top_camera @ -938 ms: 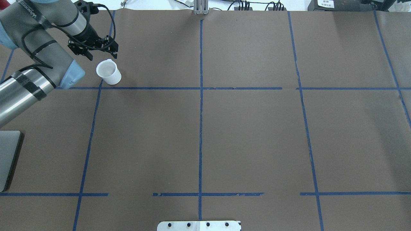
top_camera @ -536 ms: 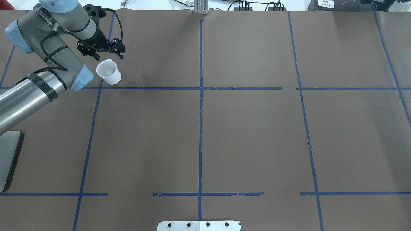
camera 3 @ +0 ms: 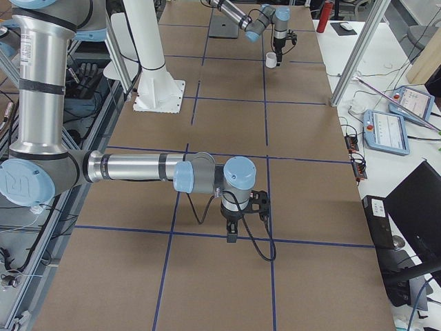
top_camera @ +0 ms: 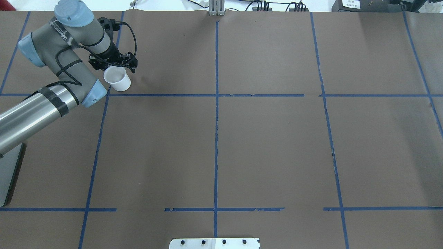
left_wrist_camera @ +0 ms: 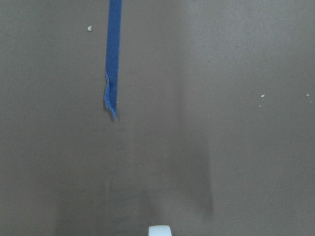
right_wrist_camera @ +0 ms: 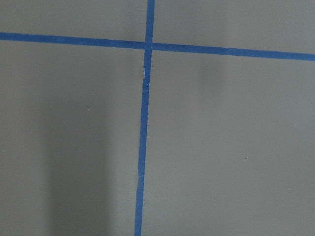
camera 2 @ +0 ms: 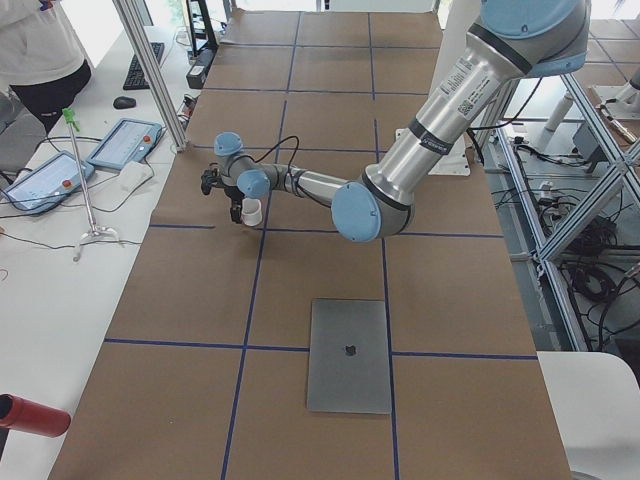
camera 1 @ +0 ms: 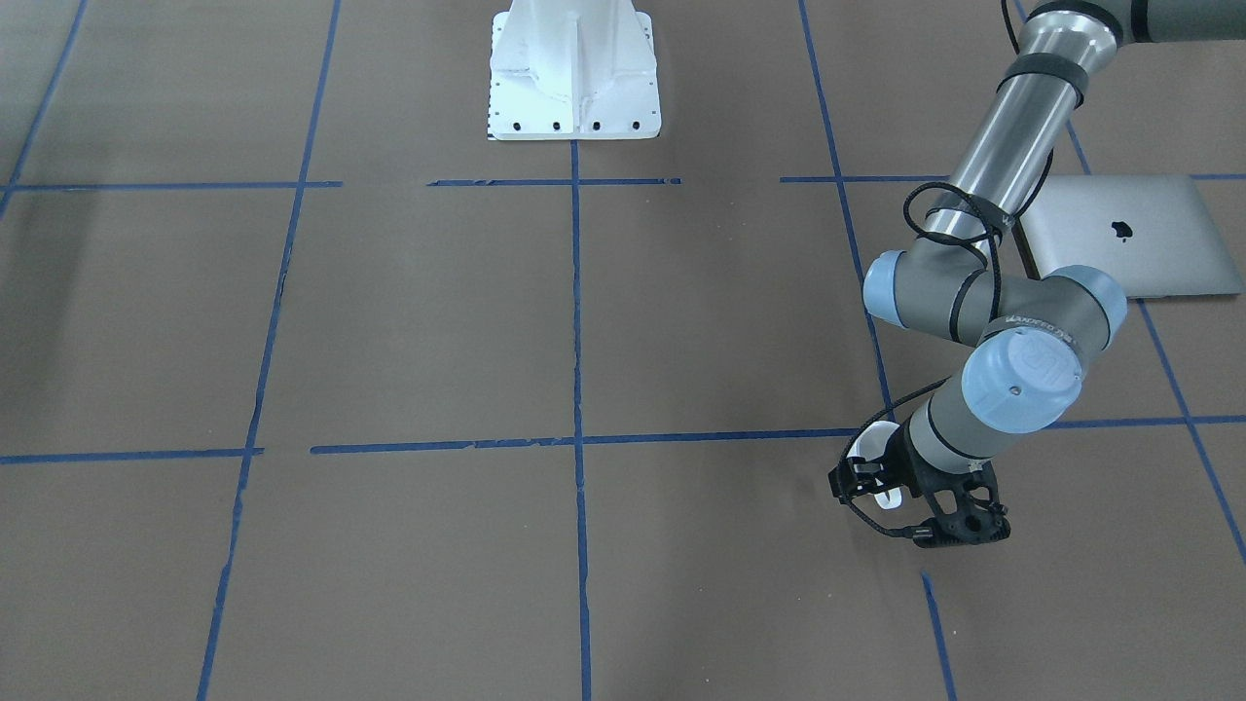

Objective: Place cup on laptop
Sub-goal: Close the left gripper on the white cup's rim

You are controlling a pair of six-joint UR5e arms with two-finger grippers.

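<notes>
The white cup [top_camera: 117,79] stands upright on the brown table at the far left; it also shows in the front view [camera 1: 869,445] and the left side view [camera 2: 252,211]. My left gripper [top_camera: 116,65] is open and is down low at the cup's far side, one finger to each side, holding nothing. A white sliver of the cup [left_wrist_camera: 160,230] shows at the bottom of the left wrist view. The silver laptop [camera 1: 1119,234] lies closed and flat near the robot's left side, partly behind my left arm. My right gripper [camera 3: 238,221] shows only in the right side view; it is open and empty.
The white robot base plate [camera 1: 574,68] sits at the table's near middle edge. Blue tape lines [top_camera: 216,103] divide the brown table cover. Tablets [camera 2: 125,142] and cables lie on the white bench beyond the far edge.
My left arm has moved down, lowering the open gripper at the cup's far side. The cup has not moved.
</notes>
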